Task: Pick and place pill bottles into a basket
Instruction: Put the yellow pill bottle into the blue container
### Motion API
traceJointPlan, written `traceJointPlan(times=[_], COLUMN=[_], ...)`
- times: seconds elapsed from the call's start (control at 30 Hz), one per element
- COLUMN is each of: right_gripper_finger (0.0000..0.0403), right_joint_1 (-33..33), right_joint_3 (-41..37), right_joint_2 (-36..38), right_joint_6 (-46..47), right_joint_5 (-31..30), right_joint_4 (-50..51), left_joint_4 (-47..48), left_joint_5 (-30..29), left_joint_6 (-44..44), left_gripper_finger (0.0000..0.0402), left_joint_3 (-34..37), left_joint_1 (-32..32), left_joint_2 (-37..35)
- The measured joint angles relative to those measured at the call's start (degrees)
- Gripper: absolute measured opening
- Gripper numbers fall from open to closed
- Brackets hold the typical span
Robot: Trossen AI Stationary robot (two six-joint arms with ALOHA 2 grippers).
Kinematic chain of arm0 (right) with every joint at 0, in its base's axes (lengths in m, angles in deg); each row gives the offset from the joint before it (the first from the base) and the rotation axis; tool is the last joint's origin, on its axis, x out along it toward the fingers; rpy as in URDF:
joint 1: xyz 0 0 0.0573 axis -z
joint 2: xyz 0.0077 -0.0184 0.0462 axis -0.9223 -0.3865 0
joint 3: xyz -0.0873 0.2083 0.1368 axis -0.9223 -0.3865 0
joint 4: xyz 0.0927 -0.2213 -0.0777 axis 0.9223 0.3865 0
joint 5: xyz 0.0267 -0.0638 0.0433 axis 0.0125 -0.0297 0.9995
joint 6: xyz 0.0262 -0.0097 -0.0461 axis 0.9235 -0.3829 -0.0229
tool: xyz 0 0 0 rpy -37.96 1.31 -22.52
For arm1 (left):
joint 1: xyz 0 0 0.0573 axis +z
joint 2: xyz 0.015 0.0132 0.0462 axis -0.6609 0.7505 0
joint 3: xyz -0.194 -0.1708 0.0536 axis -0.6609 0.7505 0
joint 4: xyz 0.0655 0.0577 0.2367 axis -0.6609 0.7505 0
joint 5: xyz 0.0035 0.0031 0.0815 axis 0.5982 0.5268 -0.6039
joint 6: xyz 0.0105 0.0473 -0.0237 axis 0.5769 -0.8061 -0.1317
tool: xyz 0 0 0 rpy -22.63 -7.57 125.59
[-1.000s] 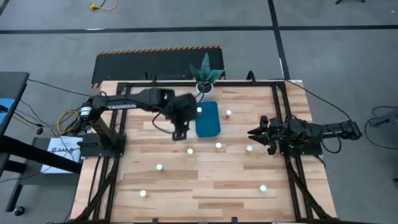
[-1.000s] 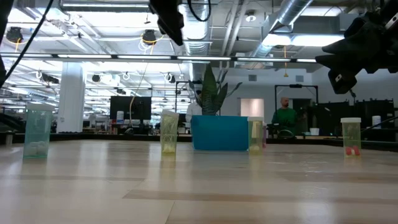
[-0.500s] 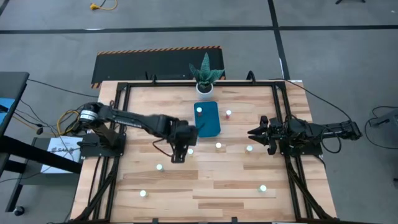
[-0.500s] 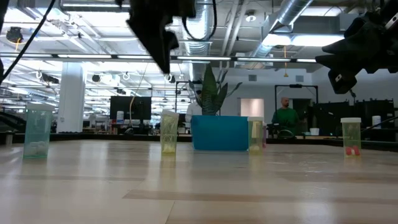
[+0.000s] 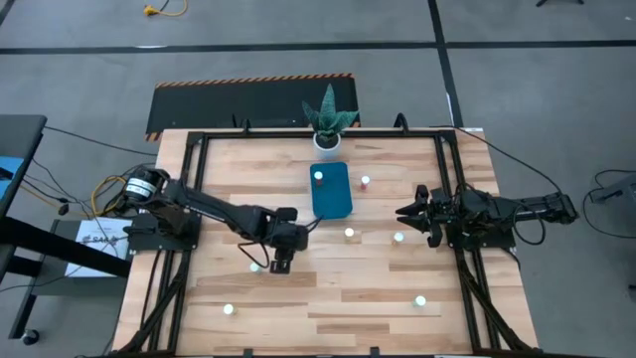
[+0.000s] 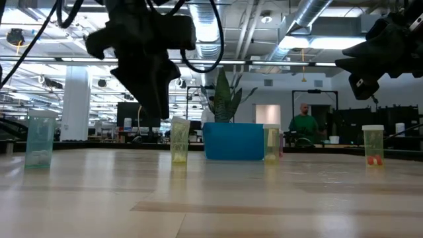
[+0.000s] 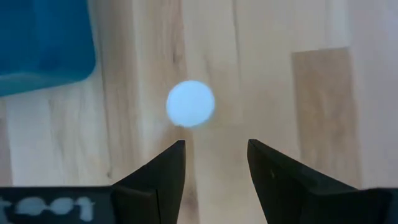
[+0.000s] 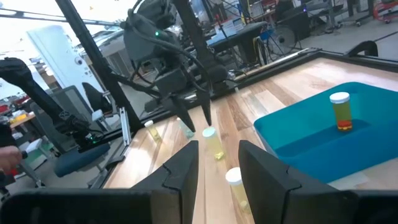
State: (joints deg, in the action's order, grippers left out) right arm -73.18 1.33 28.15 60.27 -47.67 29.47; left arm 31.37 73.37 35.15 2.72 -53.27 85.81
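The left gripper (image 5: 281, 264) is being held open and empty above a bottle (image 7: 191, 104) near the basket (image 5: 332, 190), its fingers approaching the cap for a top-down grasp. One bottle (image 5: 319, 178) is standing inside the basket. The right gripper (image 5: 408, 213) is being kept open, empty, at the table's edge.

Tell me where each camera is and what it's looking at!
High view: above the table, looking straight down; both arms show, left gripper and right gripper.
Low view: at tabletop height, looking across at the basket; arms hang from above.
Left wrist view: looks down at a pill bottle past its own open fingers.
Right wrist view: looks across the table past its own open fingers.
All four views show the basket.
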Motion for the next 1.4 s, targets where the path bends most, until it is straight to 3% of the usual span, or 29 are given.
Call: traceJointPlan(times=[0.73, 1.2, 1.4], right_gripper_finger=[0.0108, 0.0108, 0.0108], right_joint_1=[0.01, 0.01, 0.01], right_joint_3=[0.0, 0.0, 0.0], right_joint_2=[0.0, 0.0, 0.01], right_joint_6=[0.0, 0.0, 0.0], right_joint_5=[-0.02, -0.02, -0.02], right_joint_4=[0.0, 0.0, 0.0], left_joint_4=[-15.01, -23.0, -23.98], left_joint_5=[-2.64, 0.34, 1.95], left_joint_6=[-1.68, -2.34, -2.43], left_gripper_finger=[0.0163, 0.0162, 0.0135], left_joint_3=[7.41, 9.04, 9.04], left_joint_1=[0.58, 2.72, 2.8], left_joint_2=[-0.02, 0.04, 0.07])
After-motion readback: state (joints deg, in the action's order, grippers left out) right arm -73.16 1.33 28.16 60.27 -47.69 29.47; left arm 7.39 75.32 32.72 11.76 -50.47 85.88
